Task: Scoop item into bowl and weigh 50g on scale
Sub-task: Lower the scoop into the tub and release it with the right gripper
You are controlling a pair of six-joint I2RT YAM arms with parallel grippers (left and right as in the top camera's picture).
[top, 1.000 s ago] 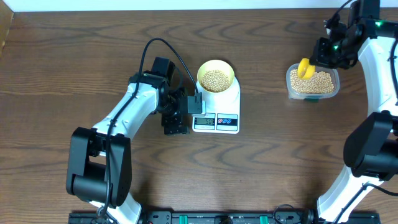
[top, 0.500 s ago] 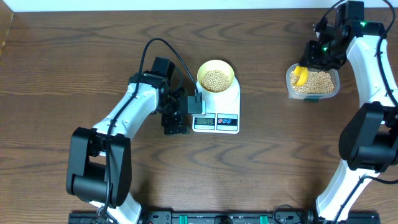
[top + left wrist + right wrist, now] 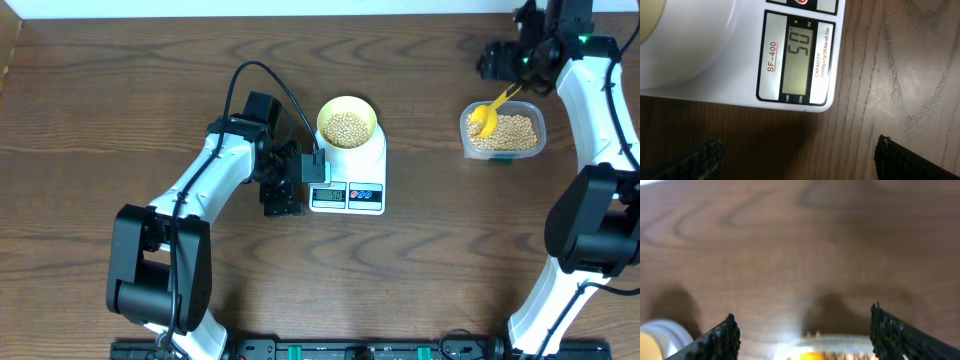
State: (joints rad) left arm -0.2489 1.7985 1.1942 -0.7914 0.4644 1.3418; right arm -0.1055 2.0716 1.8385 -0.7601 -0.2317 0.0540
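Observation:
The pale yellow-green bowl (image 3: pixel 347 122), full of beige beans (image 3: pixel 347 128), stands on the white scale (image 3: pixel 365 165). The scale's display (image 3: pixel 800 60) reads 50. My left gripper (image 3: pixel 297 187) is open just left of the scale, facing its display, with bare table between the jaws (image 3: pixel 797 160). A yellow scoop (image 3: pixel 487 115) rests in the clear tub (image 3: pixel 503 150) of beans, its handle leaning toward the back. My right gripper (image 3: pixel 505 62) hovers open behind the tub, holding nothing (image 3: pixel 802 332).
A black cable (image 3: pixel 250 75) loops over the table behind the left arm. The tub's rim (image 3: pixel 840 342) and a bit of the scoop (image 3: pixel 810 356) show at the bottom of the right wrist view. The table's far edge (image 3: pixel 300 16) runs close behind the right gripper.
My right gripper has opened and let go of the yellow scoop, which now lies in the tub. It then drew back away from the tub. The left arm has not moved.

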